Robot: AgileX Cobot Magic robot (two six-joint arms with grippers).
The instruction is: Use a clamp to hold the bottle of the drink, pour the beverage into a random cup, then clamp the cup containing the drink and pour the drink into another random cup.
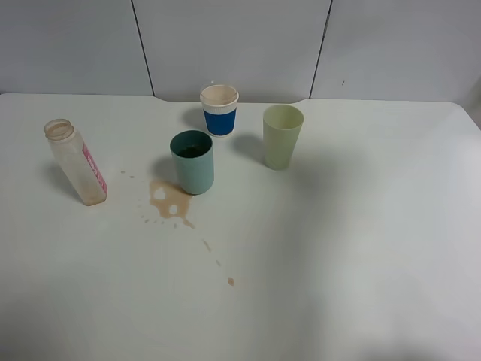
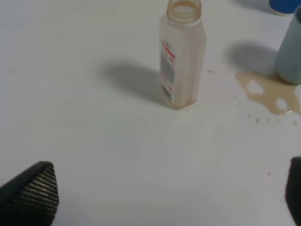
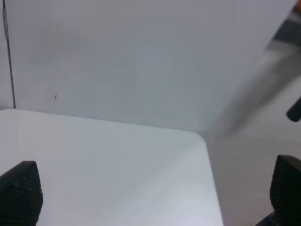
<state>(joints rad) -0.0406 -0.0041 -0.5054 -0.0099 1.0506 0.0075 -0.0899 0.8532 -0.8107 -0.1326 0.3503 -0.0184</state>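
White surface [image 1: 361, 248] is filling most of the overhead view, matte, with rounded far corners. Behind the surface, a pale grey panelled wall [image 1: 233, 45] is running across, split by two dark vertical seams [image 1: 143, 47]. Soft diffuse light is casting faint shadows on the surface. Past the surface's rounded corner, the right wrist view is showing blurred grey floor [image 3: 254, 141].

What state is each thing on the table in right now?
Bottle: upright, uncapped, looks empty.
Teal cup: upright, inside too dark to judge.
Yellow-green cup: upright, contents not visible.
Blue-sleeved paper cup: upright, open.
Spilled tea: brown puddle beside the teal cup, drops trailing away.
Left tool: open, empty.
Right tool: open, empty.
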